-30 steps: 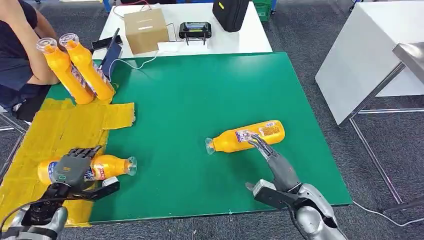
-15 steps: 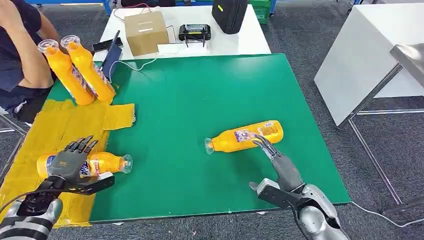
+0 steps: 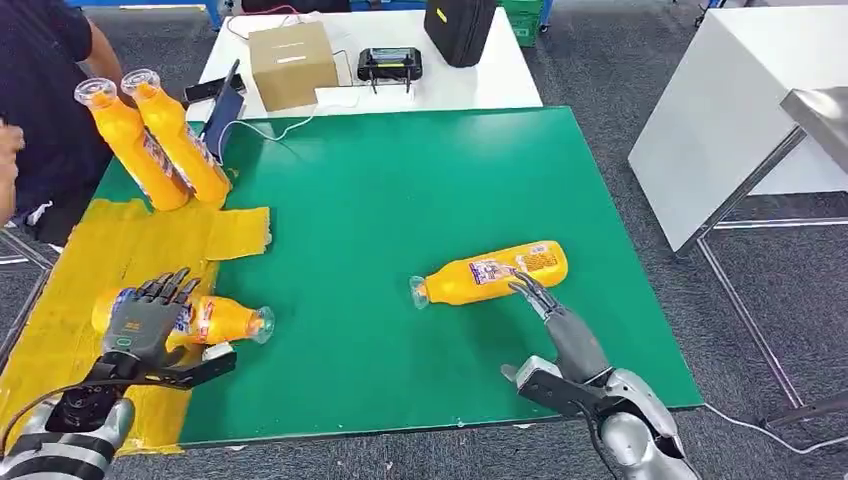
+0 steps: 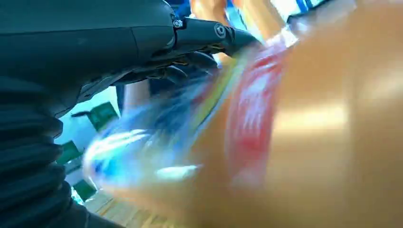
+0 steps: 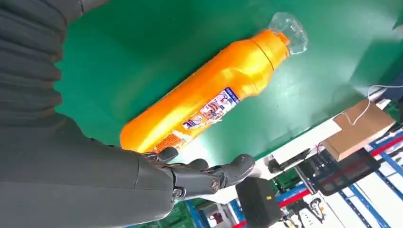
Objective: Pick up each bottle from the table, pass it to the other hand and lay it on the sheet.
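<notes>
Your left hand (image 3: pixel 140 322) is sitting on top of the orange plastic bottle with the clear cap (image 3: pixel 215 320), which lies on its side at the edge of the crinkled yellow sheet (image 3: pixel 60 330), cap poking out over the green table top (image 3: pixel 400 190). The fingers are spread over its label, but you can't really tell whether the hand grips it or only rests on it; up close from that wrist, the bottle is just an orange, red and blue blur against the palm.

Your right hand (image 3: pixel 560 330) is stretched out flat with its fingers apart and nothing in it, fingertips (image 3: pixel 525 285) right at the side of the second orange bottle (image 3: pixel 495 272). That one lies on its side out on the green, well away from the sheet, clear cap pointing toward the sheet side.

Two more orange bottles (image 3: pixel 150 140) stand upright side by side at the far corner of the sheet, just beside a person in a dark top (image 3: pixel 40 100). Behind the green board there's a white table (image 3: pixel 470 80) with a brown cardboard box (image 3: pixel 290 62), a black handheld device (image 3: pixel 390 62) and a black bag (image 3: pixel 460 28).
</notes>
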Available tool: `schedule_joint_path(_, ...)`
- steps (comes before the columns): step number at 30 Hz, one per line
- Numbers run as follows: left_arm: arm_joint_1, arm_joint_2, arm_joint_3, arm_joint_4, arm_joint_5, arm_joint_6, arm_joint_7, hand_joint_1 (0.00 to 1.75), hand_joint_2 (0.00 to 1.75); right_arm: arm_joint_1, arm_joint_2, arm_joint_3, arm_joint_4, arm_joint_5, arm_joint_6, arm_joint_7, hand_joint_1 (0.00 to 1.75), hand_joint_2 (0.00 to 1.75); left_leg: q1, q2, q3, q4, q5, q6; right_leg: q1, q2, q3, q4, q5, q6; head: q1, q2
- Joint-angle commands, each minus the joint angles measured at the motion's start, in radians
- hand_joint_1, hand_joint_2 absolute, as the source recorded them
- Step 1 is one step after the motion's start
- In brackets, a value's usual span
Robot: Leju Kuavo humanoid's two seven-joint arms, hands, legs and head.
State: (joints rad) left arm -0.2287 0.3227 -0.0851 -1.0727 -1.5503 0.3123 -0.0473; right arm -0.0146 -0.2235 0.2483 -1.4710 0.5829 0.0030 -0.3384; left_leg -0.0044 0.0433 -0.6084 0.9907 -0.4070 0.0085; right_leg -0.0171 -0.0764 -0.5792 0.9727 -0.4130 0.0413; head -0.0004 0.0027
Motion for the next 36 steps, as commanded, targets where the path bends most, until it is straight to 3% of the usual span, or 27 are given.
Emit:
schedule_joint_path(1, 0.038, -0.083, 0.097, -0.071, -0.020, 0.089, -0.018, 0.00, 1.75, -0.028, 0.008, 0.010, 0.040, 0.000, 0.007, 0.003, 0.00, 1.75, 0.001, -0.002, 0.001, -0.001, -0.001, 0.000, 0.000, 0.003, 0.001, -0.001, 0.000, -0.001, 0.000, 0.000)
schedule_joint_path(8, 0.072, -0.125, 0.128, -0.153, -0.012, 0.196, -0.021, 0.00, 1.75, -0.031, -0.005, 0.005, 0.040, 0.003, -0.002, 0.012, 0.00, 1.75, 0.001, -0.002, 0.000, 0.000, -0.002, 0.000, 0.000, 0.005, 0.001, -0.001, -0.001, -0.001, 0.000, 0.000)
schedule_joint_path(12, 0.089, -0.150, 0.165, -0.226, 0.043, 0.266, -0.055, 0.00, 1.75, -0.089, -0.030, -0.015, 0.079, 0.005, -0.012, 0.028, 0.00, 1.75, 0.001, -0.002, -0.002, 0.000, -0.001, 0.000, 0.000, 0.004, -0.002, -0.001, 0.000, -0.001, 0.000, 0.000)
schedule_joint_path(13, 0.088, -0.162, 0.174, -0.238, 0.083, 0.284, -0.082, 0.00, 0.00, -0.113, -0.037, -0.021, 0.102, 0.002, -0.012, 0.033, 0.00, 1.75, 0.001, -0.001, -0.001, 0.001, -0.002, 0.000, 0.000, 0.007, -0.001, 0.000, -0.001, -0.001, 0.000, 0.000)
schedule_joint_path(15, 0.080, -0.182, 0.182, -0.267, 0.288, 0.267, -0.180, 0.00, 0.00, -0.185, -0.055, -0.025, 0.175, -0.001, 0.004, 0.049, 0.00, 1.75, 0.000, -0.001, -0.003, 0.001, -0.001, 0.000, 0.000, 0.005, -0.003, 0.000, 0.000, -0.001, 0.000, 0.000)
schedule_joint_path(17, 0.066, -0.198, 0.197, -0.304, 0.575, 0.143, -0.319, 0.00, 0.00, -0.289, -0.063, -0.019, 0.290, 0.010, 0.015, 0.053, 0.00, 1.75, 0.001, 0.000, -0.003, 0.001, -0.001, 0.000, 0.000, 0.006, -0.003, -0.001, 0.001, -0.001, 0.000, 0.000)
schedule_joint_path(21, 0.057, -0.208, 0.215, -0.333, 0.736, 0.041, -0.399, 0.00, 0.00, -0.388, -0.062, 0.001, 0.398, 0.038, 0.013, 0.063, 0.00, 1.75, 0.001, 0.000, -0.002, 0.002, -0.001, 0.000, 0.001, 0.010, -0.001, -0.001, 0.001, -0.001, 0.000, 0.000)
schedule_joint_path(25, 0.040, -0.213, 0.228, -0.376, 1.009, -0.186, -0.450, 0.00, 0.00, -0.595, -0.107, 0.088, 0.613, 0.074, 0.076, 0.084, 0.00, 1.75, 0.001, 0.000, -0.002, 0.002, 0.000, 0.001, 0.001, 0.008, -0.002, 0.000, 0.002, 0.000, 0.000, 0.000)
schedule_joint_path(35, 0.039, -0.211, 0.229, -0.369, 1.010, -0.187, -0.449, 0.00, 0.00, -0.599, -0.100, 0.097, 0.627, 0.075, 0.073, 0.079, 0.00, 1.75, 0.001, -0.002, -0.001, 0.001, 0.000, 0.001, 0.001, 0.006, 0.000, 0.000, 0.001, 0.001, 0.000, 0.000)
schedule_joint_path(36, 0.040, -0.219, 0.237, -0.376, 1.067, -0.227, -0.459, 0.00, 0.00, -0.630, -0.115, 0.146, 0.640, 0.134, 0.045, 0.100, 0.00, 1.75, 0.001, -0.002, -0.002, 0.001, 0.000, 0.001, 0.000, 0.005, -0.001, 0.000, 0.001, 0.001, 0.000, 0.000)
